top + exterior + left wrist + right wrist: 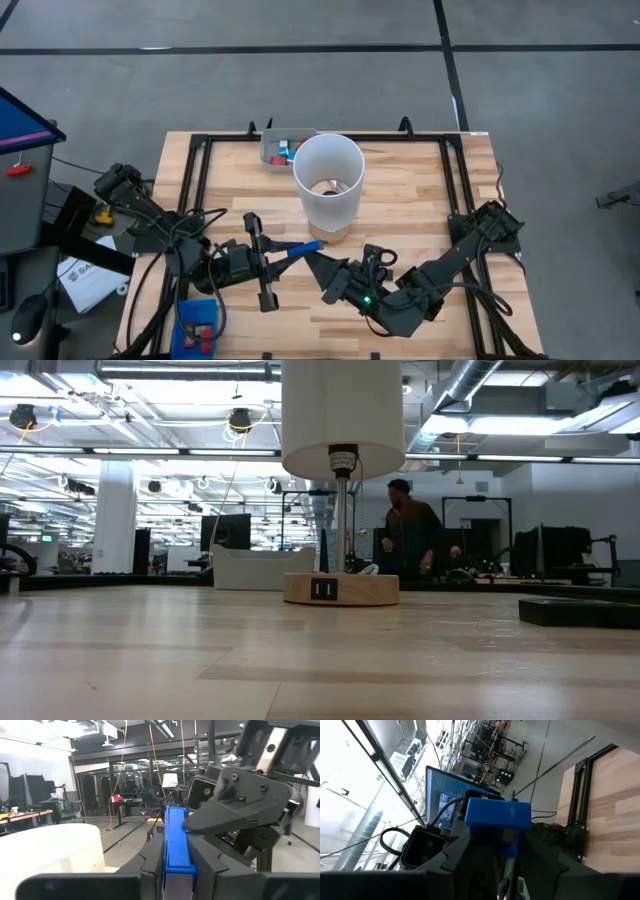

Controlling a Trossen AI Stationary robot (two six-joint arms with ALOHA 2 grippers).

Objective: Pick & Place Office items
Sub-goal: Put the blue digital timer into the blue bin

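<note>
A blue office item (298, 247) hangs in the air in front of the tall white cylinder (327, 180), between my two grippers. My left gripper (283, 250) reaches it from the table's left and is shut on it. My right gripper (318, 262) reaches it from the right and is part open around its other end. In the left wrist view the blue item (176, 840) runs straight out between my fingers toward the right gripper (240, 805). More small red and blue pieces (284, 150) lie in a grey tray (268, 152) at the far edge. The low view shows neither gripper. My left gripper pinches the blue item's near end (177, 865) between its two fingers, one on each flat side. The fingers lie level, come from the table's left and run along the item. The item is clear of the table. My right gripper has the blue item's other end (497, 827) between its two fingers. They come level from the table's right. The item's blocky blue end (498, 814) stands out past the fingertips, clear of the table.
The white cylinder (342, 415) stands on a thin stem over a round wooden base (341, 588), just beyond the grippers. A blue tray (190, 315) with red pieces (203, 330) sits at the near left corner. A black frame (455, 180) runs around the tabletop. A person (408, 535) stands far behind.
</note>
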